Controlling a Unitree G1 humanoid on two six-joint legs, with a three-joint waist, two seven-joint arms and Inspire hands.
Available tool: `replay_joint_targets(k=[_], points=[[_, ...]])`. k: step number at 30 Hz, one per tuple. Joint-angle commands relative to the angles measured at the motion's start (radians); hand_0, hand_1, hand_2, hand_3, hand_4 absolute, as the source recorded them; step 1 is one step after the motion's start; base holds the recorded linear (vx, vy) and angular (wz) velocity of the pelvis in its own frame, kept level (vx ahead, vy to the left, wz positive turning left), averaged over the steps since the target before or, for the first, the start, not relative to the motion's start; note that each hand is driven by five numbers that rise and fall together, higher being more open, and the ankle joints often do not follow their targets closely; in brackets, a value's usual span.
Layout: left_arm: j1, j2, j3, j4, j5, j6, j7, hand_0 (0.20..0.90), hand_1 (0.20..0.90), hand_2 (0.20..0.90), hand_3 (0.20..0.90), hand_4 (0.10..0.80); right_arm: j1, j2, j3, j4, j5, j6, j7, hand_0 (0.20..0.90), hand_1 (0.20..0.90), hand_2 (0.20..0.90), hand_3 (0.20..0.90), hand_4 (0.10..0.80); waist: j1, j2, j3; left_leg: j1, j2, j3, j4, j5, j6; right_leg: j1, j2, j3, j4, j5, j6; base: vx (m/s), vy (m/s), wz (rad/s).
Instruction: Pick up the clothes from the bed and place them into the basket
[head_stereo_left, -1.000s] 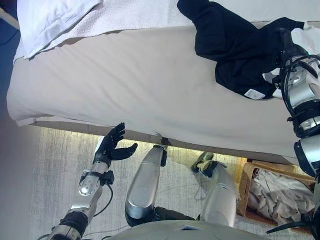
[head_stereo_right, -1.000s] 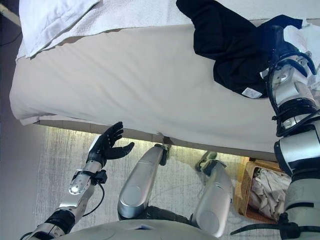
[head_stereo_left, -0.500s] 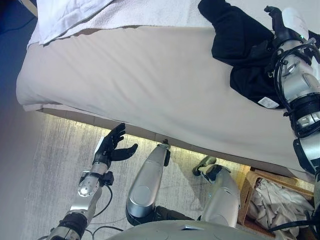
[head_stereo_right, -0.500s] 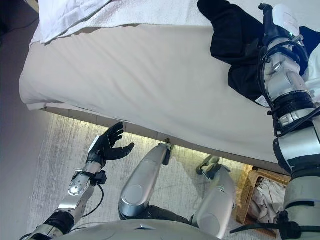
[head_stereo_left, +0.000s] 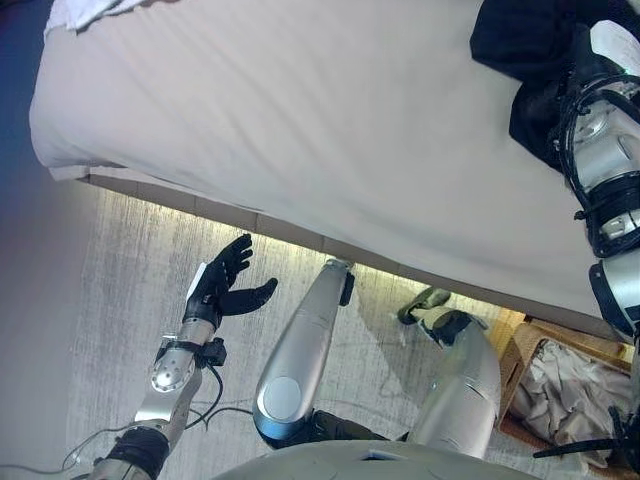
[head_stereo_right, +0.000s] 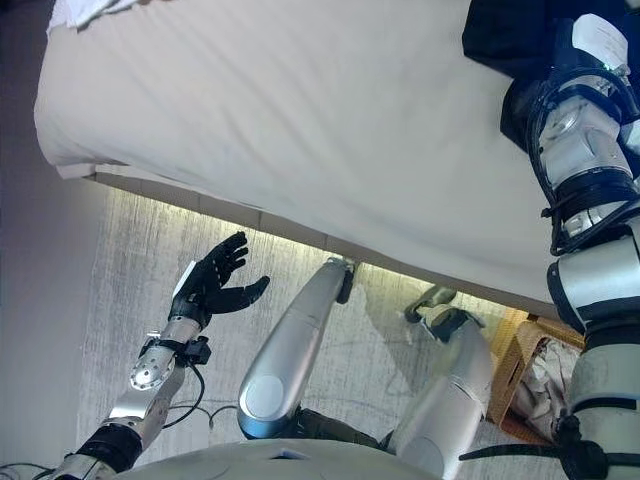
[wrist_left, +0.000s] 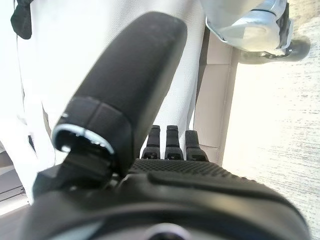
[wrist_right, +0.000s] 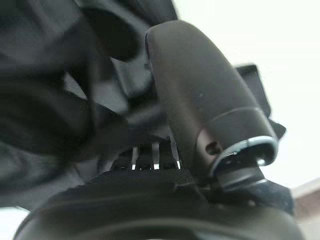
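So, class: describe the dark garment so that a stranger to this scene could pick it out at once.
Start from the wide beige bed and go to its far right part. The black garment lies crumpled there on the sheet, with the robot's right hand against it. It is the only dark cloth; the clothes in the wicker basket are pale.

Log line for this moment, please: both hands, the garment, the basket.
right hand: at black garment on bed, grip unclear | left hand: open, idle over floor | basket: holds light clothes, beside bed
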Motion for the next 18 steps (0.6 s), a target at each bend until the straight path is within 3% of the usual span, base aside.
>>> replay_joint_targets(k=[1, 6, 7, 8, 18], points=[[0.076, 0.047, 0.019, -0.084, -0.065, -0.104, 0.030, 0.900, 0.900, 0.900, 0.900, 0.800, -0.161, -0.112, 0.105, 0.002, -0.032, 0.006, -0.031, 0.900, 0.900, 0.900, 0.900, 0.800, 0.025, 0.065, -0.040, -0.045, -0.023, 0.017, 0.003, -0.054, 0.028, -0.040, 0.083, 0.045, 0.094, -0.060, 0.005, -0.131, 0.020, 0.00], [0.077, 0.037, 0.037, -0.114, -0.074, -0.096, 0.038, 0.900, 0.900, 0.900, 0.900, 0.800, -0.190, -0.141, 0.138, 0.044, 0.006, 0.036, 0.009, 0.900, 0.900, 0.900, 0.900, 0.800, 0.022, 0.061, -0.040, -0.135, -0.029, 0.006, 0.072, -0.070, 0.037, -0.133, 0.090, 0.059, 0.141, -0.067, -0.006, -0.096, 0.004, -0.01], [0.075, 0.040, 0.039, -0.114, -0.073, -0.094, 0.039, 0.900, 0.900, 0.900, 0.900, 0.800, -0.197, -0.145, 0.144, 0.049, 0.013, 0.037, 0.017, 0.575, 0.575, 0.575, 0.521, 0.421, 0.020, 0.058, -0.040, -0.142, -0.028, 0.005, 0.080, -0.072, 0.037, -0.139, 0.092, 0.060, 0.145, -0.067, -0.007, -0.067, -0.020, -0.01], [0.075, 0.044, 0.044, -0.116, -0.079, -0.092, 0.034, 0.900, 0.900, 0.900, 0.900, 0.800, -0.200, -0.151, 0.145, 0.053, 0.015, 0.035, 0.018, 0.300, 0.300, 0.300, 0.200, 0.100, 0.019, 0.054, -0.040, -0.142, -0.026, 0.007, 0.081, -0.073, 0.039, -0.139, 0.095, 0.060, 0.147, -0.067, -0.009, -0.061, -0.025, -0.01], [0.073, 0.074, 0.073, -0.099, -0.099, -0.081, 0.023, 0.900, 0.900, 0.900, 0.900, 0.800, -0.210, -0.187, 0.132, 0.057, 0.031, -0.055, 0.040, 0.300, 0.300, 0.300, 0.200, 0.100, -0.004, 0.009, -0.040, 0.018, -0.008, 0.013, 0.052, -0.100, 0.021, 0.025, 0.125, 0.052, 0.099, -0.068, 0.001, -0.016, -0.007, -0.07]])
